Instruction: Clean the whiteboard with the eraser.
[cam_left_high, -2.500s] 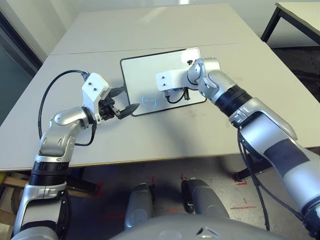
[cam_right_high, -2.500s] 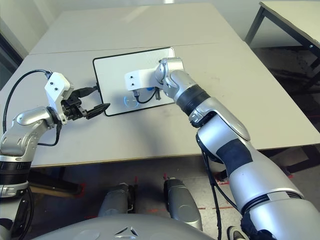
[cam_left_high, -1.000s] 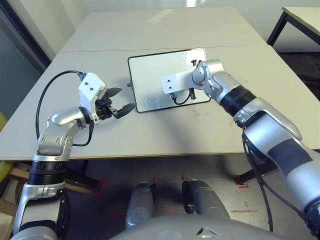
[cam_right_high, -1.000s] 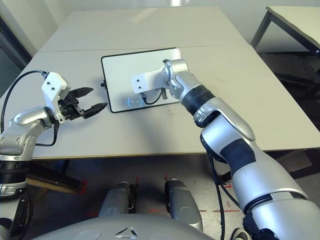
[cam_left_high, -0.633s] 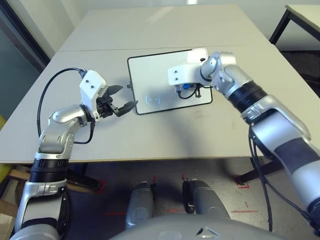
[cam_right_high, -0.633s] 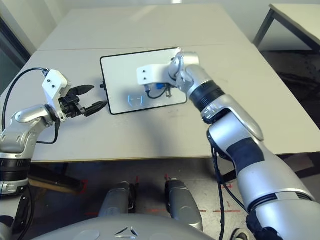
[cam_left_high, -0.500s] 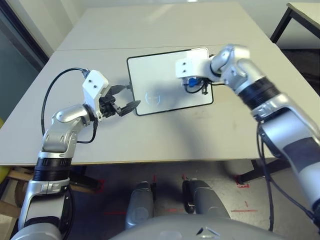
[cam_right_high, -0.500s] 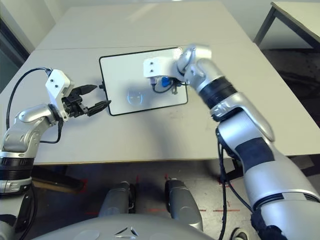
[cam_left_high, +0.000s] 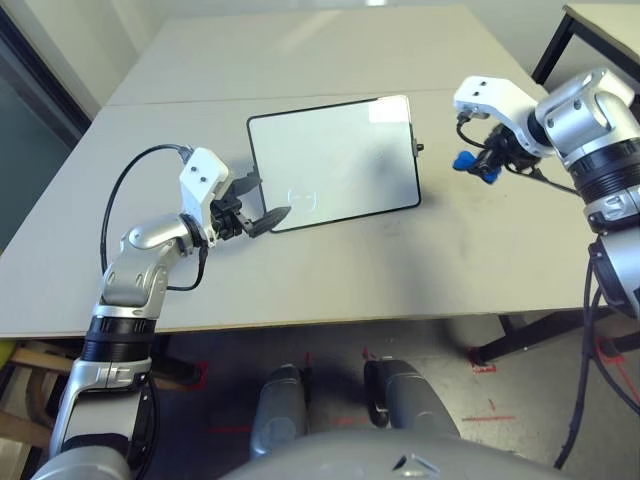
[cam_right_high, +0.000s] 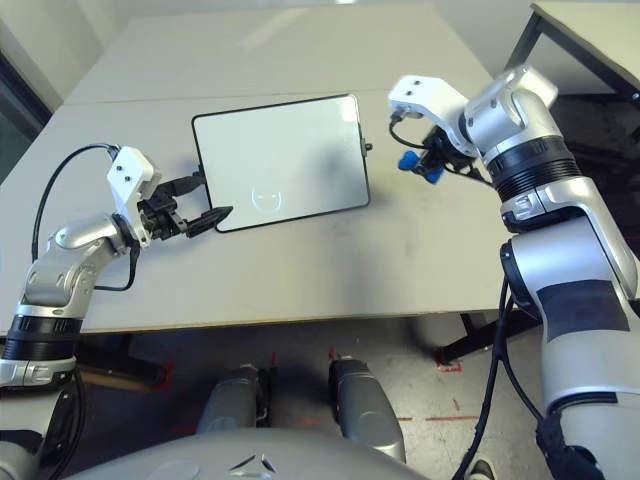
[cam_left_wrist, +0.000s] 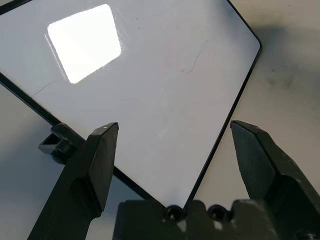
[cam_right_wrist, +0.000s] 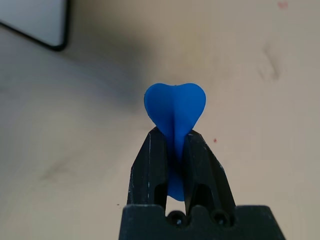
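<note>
From the left eye view, the whiteboard (cam_left_high: 334, 162) lies flat on the grey surface (cam_left_high: 300, 260), slightly turned, with a faint round mark near its near-left part. The left gripper (cam_left_high: 258, 204) sits at the board's near-left corner, its jaws spread, one finger toward the board's left edge and the other at the near edge. The right gripper (cam_left_high: 478, 166) is held to the right of the board, apart from it, with the eraser (cam_left_high: 472, 164) pinched in its jaws — a small blue block showing beside the black fingers.

The right eye view shows the same layout: the board (cam_right_high: 279, 161) at the middle, the blue eraser (cam_right_high: 415, 165) off its right edge beyond the small grey knob.

In the left wrist view, the two black fingers (cam_left_wrist: 97, 160) stand wide apart, and the board's rounded corner (cam_left_wrist: 150, 100) points in between them; a grey side knob (cam_left_wrist: 56, 143) sits just beside one finger.

In the right wrist view, the fingers (cam_right_wrist: 152, 170) are pressed onto the eraser's narrow middle (cam_right_wrist: 175, 112) — its heart-shaped blue end sticks out past the tips, above the bare surface, with a corner of the board well off to one side.
</note>
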